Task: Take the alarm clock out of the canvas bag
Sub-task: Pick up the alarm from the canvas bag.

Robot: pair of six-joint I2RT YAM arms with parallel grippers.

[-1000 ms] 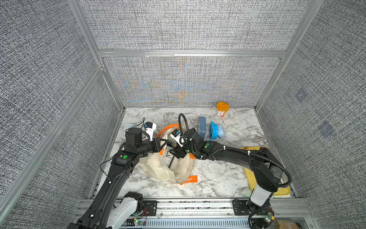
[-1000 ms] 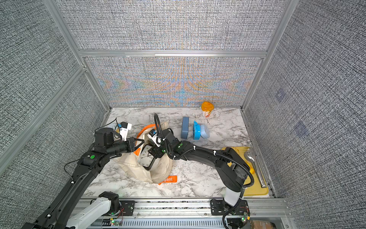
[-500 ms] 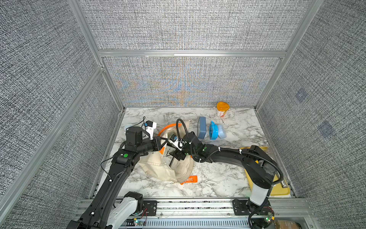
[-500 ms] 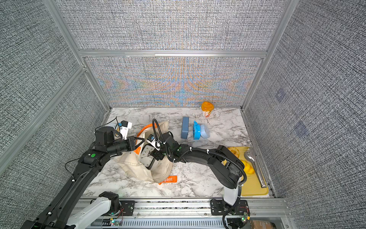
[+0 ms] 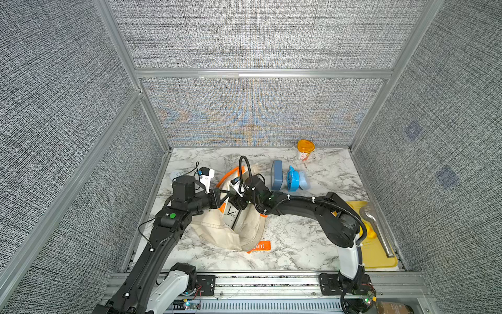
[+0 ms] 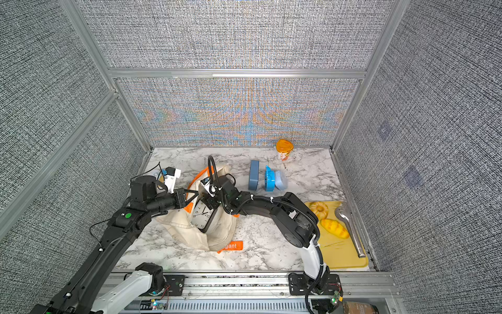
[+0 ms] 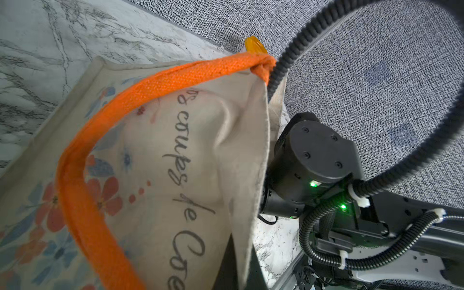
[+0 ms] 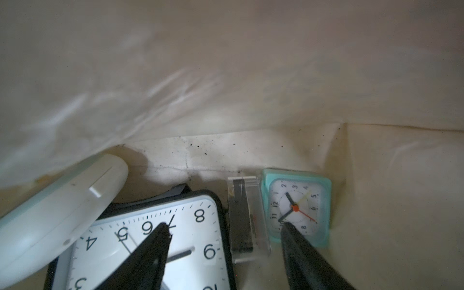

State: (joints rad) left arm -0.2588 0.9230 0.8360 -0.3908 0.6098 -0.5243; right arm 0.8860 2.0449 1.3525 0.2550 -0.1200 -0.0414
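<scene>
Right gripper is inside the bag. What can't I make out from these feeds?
- Left gripper: top views too small to tell if it pinches bag cloth or strap; only its fingertips show in the left wrist view, on either side of the bag's edge.
- Small teal clock: hidden by the bag in both top views.
- White round thing: cut off by the right wrist view's edge; unidentifiable.

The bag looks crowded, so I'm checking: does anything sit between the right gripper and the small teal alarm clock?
Yes. A clear block stands beside the teal alarm clock, in the gap of the open right gripper; a black-framed clock lies next to it, one finger over its face.
</scene>
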